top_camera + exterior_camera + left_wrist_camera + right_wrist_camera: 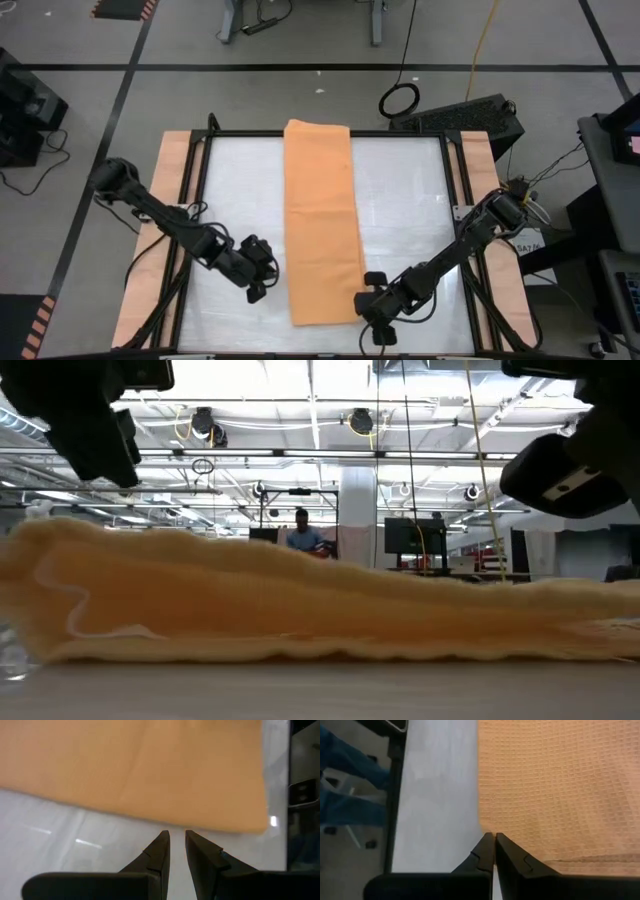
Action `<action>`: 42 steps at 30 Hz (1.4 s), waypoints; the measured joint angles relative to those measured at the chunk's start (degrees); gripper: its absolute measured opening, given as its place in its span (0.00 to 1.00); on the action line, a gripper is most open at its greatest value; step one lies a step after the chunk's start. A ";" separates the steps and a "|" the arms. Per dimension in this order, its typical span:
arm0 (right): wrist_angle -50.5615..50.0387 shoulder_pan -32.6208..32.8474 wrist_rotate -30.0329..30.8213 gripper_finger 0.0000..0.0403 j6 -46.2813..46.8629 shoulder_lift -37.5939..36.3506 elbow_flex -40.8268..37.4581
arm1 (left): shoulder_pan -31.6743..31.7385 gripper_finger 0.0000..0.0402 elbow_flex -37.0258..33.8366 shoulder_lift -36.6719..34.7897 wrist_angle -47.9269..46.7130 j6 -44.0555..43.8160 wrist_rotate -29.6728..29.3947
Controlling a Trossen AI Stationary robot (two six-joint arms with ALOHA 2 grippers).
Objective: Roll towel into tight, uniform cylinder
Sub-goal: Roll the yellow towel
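I see the towel (322, 222) lying flat as a long folded strip down the middle of the white table (400, 200). Its far end reaches the table's back rail and its near end stops short of the front rail, leaving a thin band of bare surface there. Both long edges run straight, with wide open table on either side of the towel.

My right gripper (366, 297) sits at the towel's near right corner. In its wrist view the fingers (512, 857) are pressed together with no gap, their tips right at the towel's edge where that edge meets the bare table. I cannot tell whether any cloth is pinched between them, so I call it clenched and touching the edge at most.

My left gripper (262, 285) is off the towel's left long edge, near the front end, over bare table. In its wrist view the fingers (160, 852) stand slightly parted with a narrow slit between them and nothing in it; the towel's edge lies just ahead of the tips, apart from them.

From table height the towel (300, 605) shows as a low stack of layers, thicker on one end. A person (303, 532) is far behind the towel, in the room.
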 joint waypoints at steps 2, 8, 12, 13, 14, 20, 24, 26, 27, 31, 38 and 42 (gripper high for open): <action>-0.95 -0.10 0.07 0.00 -1.09 0.30 0.00 | -0.40 0.16 0.00 1.23 -0.10 0.01 -0.01; -5.00 -0.35 1.11 0.00 -2.24 0.38 -0.07 | -0.97 0.16 0.00 4.21 2.76 -0.10 0.39; -7.01 -0.37 1.29 0.00 -1.88 1.06 -0.07 | -0.97 0.16 0.00 5.49 6.51 0.30 0.38; -6.96 -0.37 1.27 0.00 -1.83 1.18 -0.07 | -0.97 0.16 0.00 5.72 7.14 0.32 0.36; -6.92 -0.37 1.27 0.00 -1.82 1.21 -0.07 | -0.97 0.16 0.00 5.86 7.45 0.35 0.32; -7.16 -0.37 0.85 0.08 -1.22 0.04 -0.07 | -0.97 0.16 -0.02 5.87 7.92 2.83 0.09; -8.29 -0.33 -2.04 0.20 -0.32 -2.00 -0.04 | -0.97 0.16 -0.02 5.85 7.84 2.93 0.71; -9.50 0.06 -2.29 0.25 0.83 -3.00 -0.07 | -0.97 0.16 -0.02 5.85 7.86 3.11 0.75; -9.52 0.31 -2.47 0.28 1.05 -3.46 -0.07 | -0.97 0.16 -0.02 5.85 7.84 3.23 0.75; -8.74 2.33 -0.78 0.32 0.63 -3.93 -0.07 | -0.97 0.16 -0.02 6.08 7.85 3.42 0.51; -5.43 6.33 5.64 0.26 -0.54 -2.65 -0.07 | -1.13 0.16 -0.04 8.23 11.48 5.23 1.56; -6.40 6.42 7.73 0.21 -0.34 -0.99 -0.10 | -1.46 0.16 -0.02 10.36 17.50 8.35 1.65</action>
